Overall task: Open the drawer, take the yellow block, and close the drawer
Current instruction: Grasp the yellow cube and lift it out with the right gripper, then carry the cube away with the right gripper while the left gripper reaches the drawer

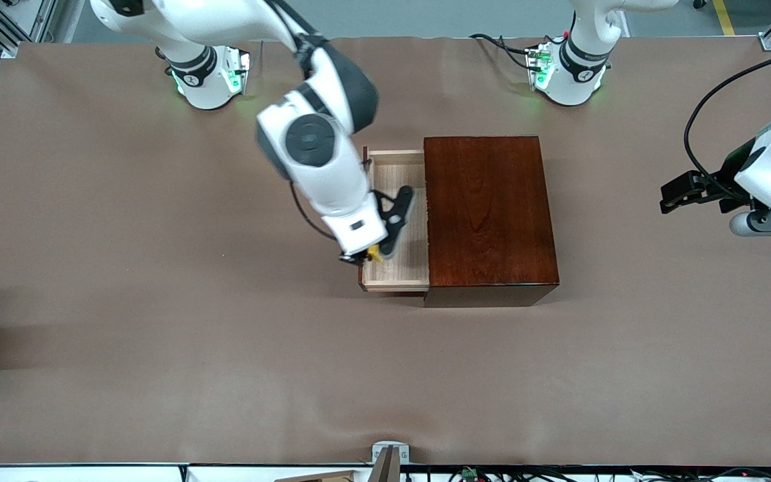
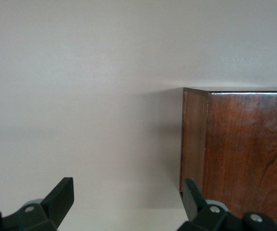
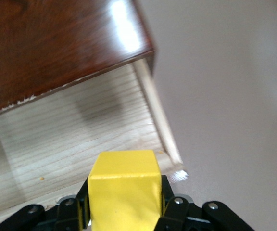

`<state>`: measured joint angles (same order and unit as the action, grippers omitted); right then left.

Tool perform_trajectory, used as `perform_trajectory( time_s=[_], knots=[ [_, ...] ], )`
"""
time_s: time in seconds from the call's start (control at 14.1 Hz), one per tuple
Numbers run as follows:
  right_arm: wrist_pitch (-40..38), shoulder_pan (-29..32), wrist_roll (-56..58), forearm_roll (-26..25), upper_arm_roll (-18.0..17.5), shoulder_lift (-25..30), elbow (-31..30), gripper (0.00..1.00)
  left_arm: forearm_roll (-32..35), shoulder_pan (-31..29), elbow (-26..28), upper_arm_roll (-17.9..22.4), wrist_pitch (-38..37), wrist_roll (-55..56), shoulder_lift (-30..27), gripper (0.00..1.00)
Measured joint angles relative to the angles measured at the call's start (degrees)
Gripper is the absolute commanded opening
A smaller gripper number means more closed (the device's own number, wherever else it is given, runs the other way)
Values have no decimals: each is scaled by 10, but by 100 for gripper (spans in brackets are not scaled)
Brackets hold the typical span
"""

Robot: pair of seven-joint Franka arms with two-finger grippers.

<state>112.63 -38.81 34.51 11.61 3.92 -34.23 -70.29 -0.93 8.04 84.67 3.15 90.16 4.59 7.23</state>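
The drawer (image 1: 395, 224) stands pulled out of the dark box (image 1: 489, 217) toward the right arm's end of the bench (image 1: 124, 268), and the right tool (image 1: 367, 254) is over its corner nearest the front camera, clamped on the yellow block (image 3: 124, 185). The front view shows only a sliver of yellow under the wrist, while the right wrist view shows the cube whole between the fingers (image 3: 174, 211), above the pale wood floor. The left tool (image 2: 129, 197), fingers apart, waits over the bare bench beside the box at the left arm's end.
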Motion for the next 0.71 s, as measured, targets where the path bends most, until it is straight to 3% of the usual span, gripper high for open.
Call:
perform_trajectory(
  time_s=[0.5, 0.71],
  knots=[
    [-85, 137, 1, 46, 2, 73, -20, 0, 0, 8, 0, -6, 0, -2, 0, 100],
    [-86, 180, 0, 47, 3, 109, -62, 0, -1, 26, -1, -52, 3, -2, 0, 100]
  ],
)
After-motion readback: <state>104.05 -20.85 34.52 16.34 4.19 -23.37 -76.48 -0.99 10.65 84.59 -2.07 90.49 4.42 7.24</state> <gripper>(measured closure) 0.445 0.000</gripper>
